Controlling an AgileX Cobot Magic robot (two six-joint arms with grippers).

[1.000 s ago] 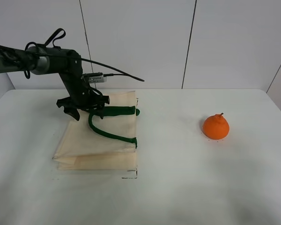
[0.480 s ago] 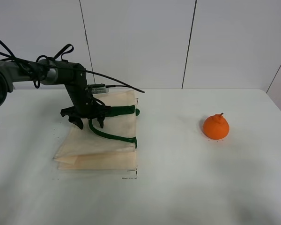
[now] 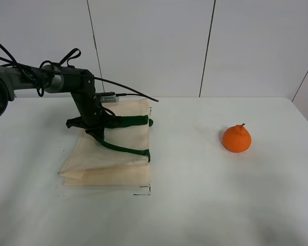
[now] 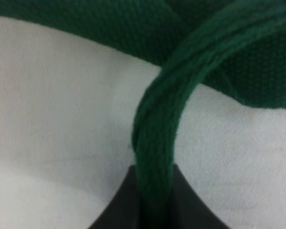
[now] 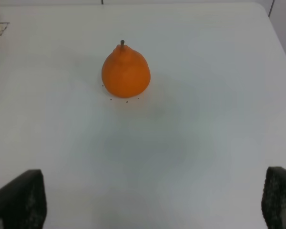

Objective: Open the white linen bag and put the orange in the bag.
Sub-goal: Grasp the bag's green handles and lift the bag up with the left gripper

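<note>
Gripping green strap point(image 4: 155, 138) of bag point(image 3: 113, 171), L gripper point(image 3: 95, 131) closed; R gripper point(image 5: 148, 200) wide open, empty, orange point(image 5: 126, 71) apart.

The left gripper point(image 3: 96, 133) has come down from above the far left part of the white linen bag point(image 3: 118, 171) onto its cloth. Its fingers, spread wide a moment ago, are now drawn together and pinch the bag's green strap handle point(image 4: 155, 143). The strap's loop, earlier a round curve on the bag, now runs straighter and tauter from the gripper toward the bag's rim.
</note>
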